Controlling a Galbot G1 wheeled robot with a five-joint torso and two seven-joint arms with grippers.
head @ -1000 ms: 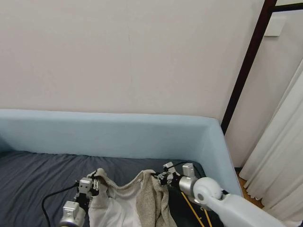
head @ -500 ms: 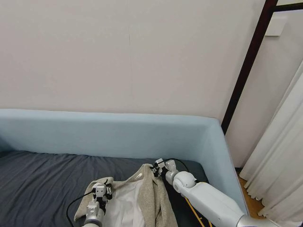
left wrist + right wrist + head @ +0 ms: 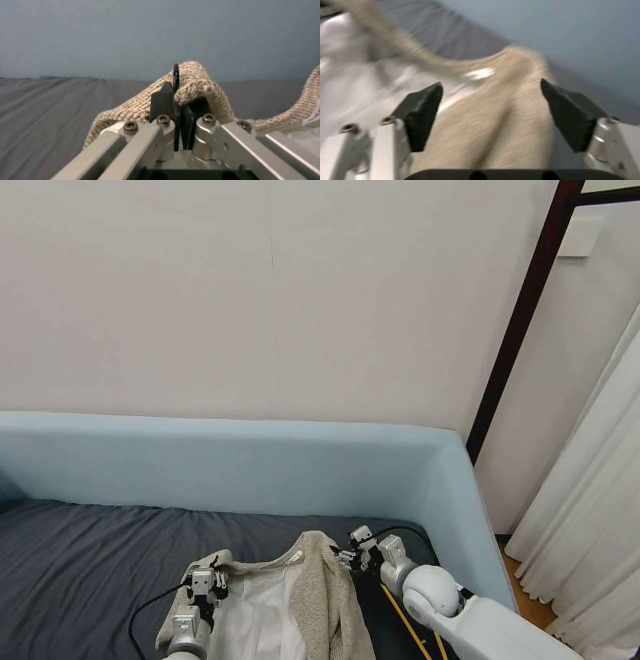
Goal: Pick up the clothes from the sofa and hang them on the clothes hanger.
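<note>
The beige knit cardigan (image 3: 325, 605) lies spread on the dark grey seat (image 3: 80, 555) of the sofa, towards its right end, with its collar turned to the pale blue backrest (image 3: 250, 465) and its white lining (image 3: 255, 610) showing in the open front. The garment's left shoulder is bunched into a raised fold, and the left gripper (image 3: 205, 583) is clenched on that fold. In the left wrist view its two black fingers (image 3: 162, 101) are pressed together with the knit pinched between them, and the cloth curls over the fingertips. The right gripper (image 3: 354, 553) is at the opposite shoulder, just beside the cardigan's edge near the collar. It is released. In the right wrist view its black pads (image 3: 422, 108) stand wide apart, with the beige knit lying in the span between and beyond them. Whether either pad touches the cloth cannot be told. The cardigan therefore stretches between the two grippers, gripped at the robot's left and free at its right. Behind the sofa rises a plain light wall (image 3: 270, 300). To the right stand a dark door frame (image 3: 520, 320) and a white curtain (image 3: 600, 510).
</note>
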